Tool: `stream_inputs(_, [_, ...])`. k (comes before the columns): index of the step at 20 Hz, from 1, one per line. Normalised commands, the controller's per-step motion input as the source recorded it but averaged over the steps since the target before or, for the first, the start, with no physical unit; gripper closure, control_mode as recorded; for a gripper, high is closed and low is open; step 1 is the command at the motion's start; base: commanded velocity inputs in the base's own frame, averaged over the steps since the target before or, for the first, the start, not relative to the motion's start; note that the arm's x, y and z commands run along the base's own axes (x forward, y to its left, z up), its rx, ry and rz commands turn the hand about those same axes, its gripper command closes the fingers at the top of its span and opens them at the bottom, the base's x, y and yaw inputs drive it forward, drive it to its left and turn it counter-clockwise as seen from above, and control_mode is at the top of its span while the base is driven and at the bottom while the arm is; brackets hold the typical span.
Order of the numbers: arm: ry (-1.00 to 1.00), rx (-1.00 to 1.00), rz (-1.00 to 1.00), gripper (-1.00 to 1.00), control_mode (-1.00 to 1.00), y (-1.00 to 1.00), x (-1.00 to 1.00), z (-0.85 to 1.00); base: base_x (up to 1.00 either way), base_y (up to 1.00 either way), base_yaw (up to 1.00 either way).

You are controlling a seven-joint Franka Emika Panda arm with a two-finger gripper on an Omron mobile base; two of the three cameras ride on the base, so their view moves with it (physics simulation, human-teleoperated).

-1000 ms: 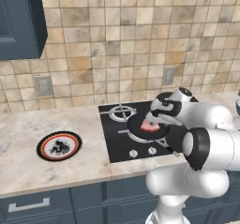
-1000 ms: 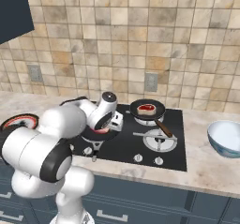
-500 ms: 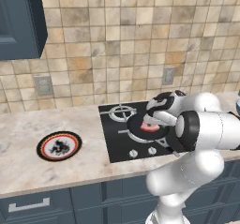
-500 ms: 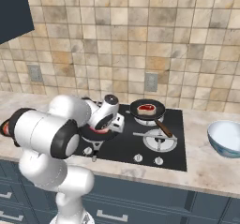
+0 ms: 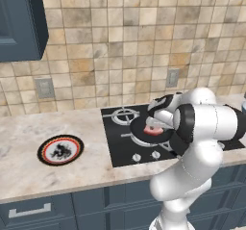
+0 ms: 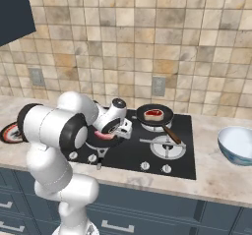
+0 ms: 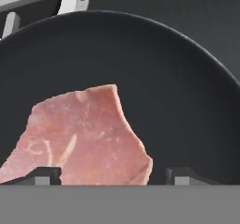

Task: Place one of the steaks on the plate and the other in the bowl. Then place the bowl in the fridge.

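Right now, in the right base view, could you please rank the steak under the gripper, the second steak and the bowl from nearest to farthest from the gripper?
1. Steak directly beneath the gripper, in the near pan.
2. Second steak, in the rear pan.
3. Bowl, far side of the counter.

Even, soft light falls over the whole kitchen — bright, with no harsh glare. Only faint shadows sit under the white robot arm (image 6: 59, 131) on the pale marbled stone counter (image 5: 29, 176). Both wide views look slightly soft and low in detail; the close view along the hand is a little blurred.
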Motion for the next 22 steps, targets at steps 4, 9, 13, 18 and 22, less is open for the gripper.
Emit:
stream_inputs(4, [0.09, 0.00, 0.00, 1.00, -1.00, 0.00, 0.05, -0.31, 0.00, 0.00, 0.00])
stream_inputs(9, [0.08, 0.00, 0.00, 1.00, -1.00, 0.00, 0.00, -0.21, 0.00, 0.00, 0.00])
stream_inputs(13, [0.09, 0.05, -0.01, 1.00, -1.00, 0.00, 0.00, -0.08, 0.00, 0.00, 0.00])
stream_inputs(18, [0.03, 0.24, 0.00, 1.00, -1.00, 0.00, -0.01, 0.09, 0.00, 0.00, 0.00])
stream_inputs(22, [0.00, 0.25, 0.00, 1.00, -1.00, 0.00, -0.13, 0.32, 0.00, 0.00, 0.00])
